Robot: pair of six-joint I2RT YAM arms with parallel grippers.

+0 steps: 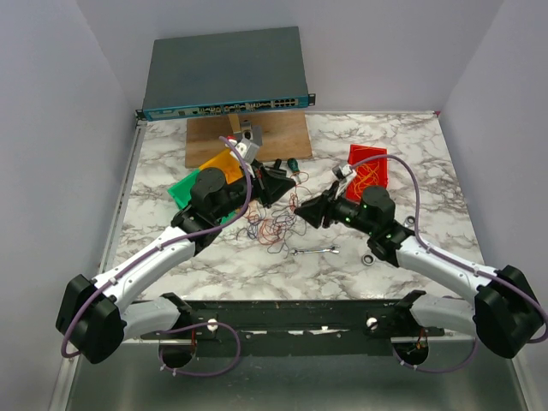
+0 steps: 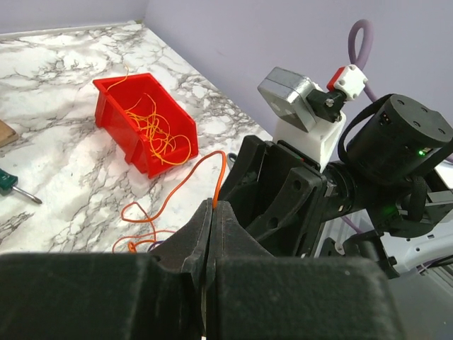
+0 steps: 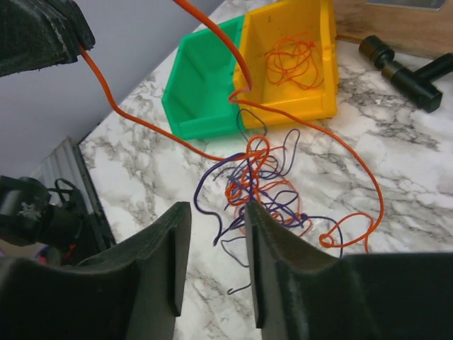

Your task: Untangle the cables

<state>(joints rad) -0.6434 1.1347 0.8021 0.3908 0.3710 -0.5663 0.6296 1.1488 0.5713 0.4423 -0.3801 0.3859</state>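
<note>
Right gripper [image 3: 211, 269], narrowly open and empty, points left at the orange-and-purple thin-wire tangle [image 3: 258, 180], whose orange strand [image 3: 117, 110] the left gripper [image 2: 212, 212] pinches

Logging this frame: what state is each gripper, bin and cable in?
Left gripper: fingers shut on orange cable.
Right gripper: fingers open, nothing between.
Cable tangle: knotted.
Red bin: holds yellow strands.
Yellow bin: holds orange strands.
Green bin: looks empty.
</note>
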